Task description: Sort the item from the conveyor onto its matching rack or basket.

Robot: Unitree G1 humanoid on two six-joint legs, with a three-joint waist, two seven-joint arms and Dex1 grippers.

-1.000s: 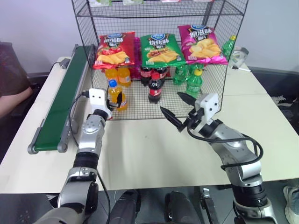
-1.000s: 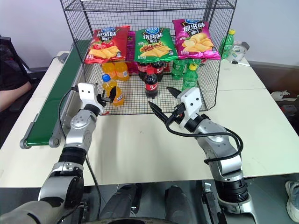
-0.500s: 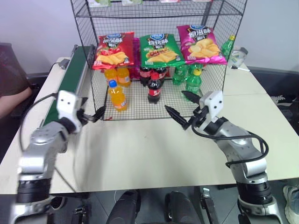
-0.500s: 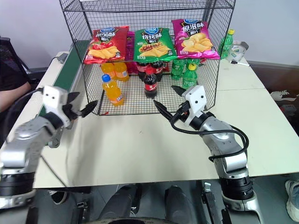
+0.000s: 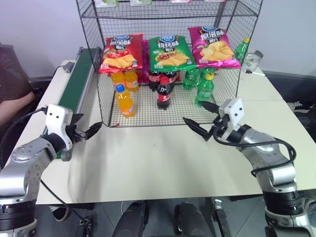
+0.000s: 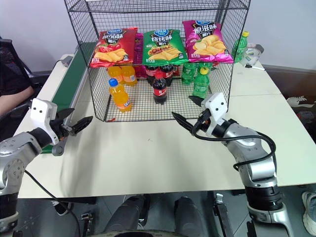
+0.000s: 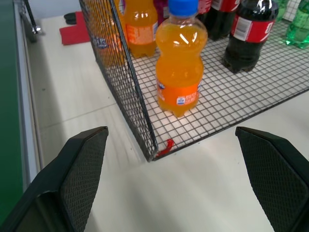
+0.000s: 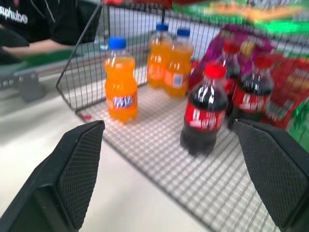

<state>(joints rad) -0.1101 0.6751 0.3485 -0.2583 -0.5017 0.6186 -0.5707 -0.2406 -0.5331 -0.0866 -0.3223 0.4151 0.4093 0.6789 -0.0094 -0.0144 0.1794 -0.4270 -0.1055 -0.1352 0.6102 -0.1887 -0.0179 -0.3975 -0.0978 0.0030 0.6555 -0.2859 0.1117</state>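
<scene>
Working left to right, we find the conveyor [image 5: 74, 94] along the left edge of the counter [image 5: 158, 158], with no item visible on its belt. Our left tool [image 5: 88, 132] hangs released beside the conveyor's near end, holding nothing. Ahead of it and to its right, the bottle [image 5: 125, 100] stands upright on the lowest shelf of the rack [image 5: 168, 64], just inside the left front corner. Its long axis is vertical and its cap is up. Two more orange bottles stand behind it, possibly touching each other. Our right tool [image 5: 201, 120] is also released and empty, near the rack's front right. We judge the left tool nearer the bottle.
</scene>
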